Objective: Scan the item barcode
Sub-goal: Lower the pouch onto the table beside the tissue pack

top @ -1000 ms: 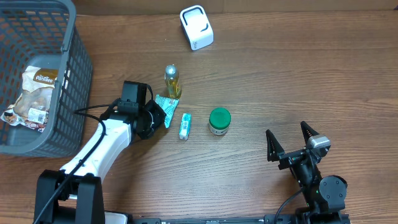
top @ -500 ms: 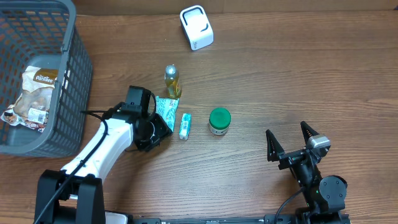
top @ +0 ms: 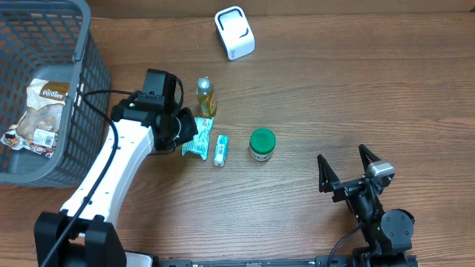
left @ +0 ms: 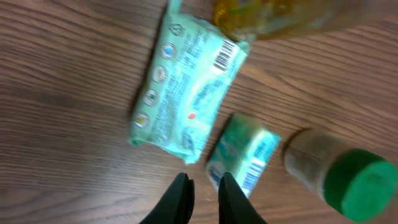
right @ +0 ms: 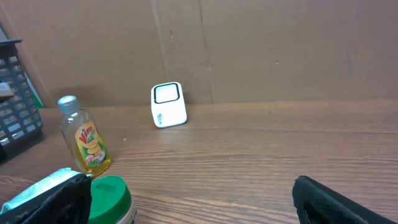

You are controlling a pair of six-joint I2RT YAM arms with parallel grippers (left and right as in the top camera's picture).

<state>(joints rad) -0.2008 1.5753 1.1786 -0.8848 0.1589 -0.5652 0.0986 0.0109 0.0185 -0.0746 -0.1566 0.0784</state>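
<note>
Left of centre on the tabletop (top: 334, 81), your left gripper (left: 204, 179) hangs just over the green packet (left: 186, 99). The jaws are pinched almost together with nothing between them. The packet isn't held. It lies flat on the wood with its barcode (left: 225, 59) facing up, at the end toward the far edge.

That end sits against or just short of the yellow bottle (top: 205, 97); I can't tell which. Face-up suits a scan, but a packet lying this flat offers you little edge to bite, so I'd judge you need to open and come in along its long sides.

Watch the neighbours. The small teal box (left: 245, 158) lies just beside the packet on the side toward the right edge, its own barcode up too. The green-lidded jar (top: 261, 144) stands a little further that way. A wide approach could nudge either one.

Your white scanner (top: 234, 33) stands alone near the far edge, well apart from the cluster, so the packet has to be carried to it. I'd call the task barely started.

Over by the near right corner, your right gripper (top: 343, 165) sits with jaws spread wide and empty, clear of the left arm's path. The grey basket (top: 93, 89) at the far left corner holds snack bags.
</note>
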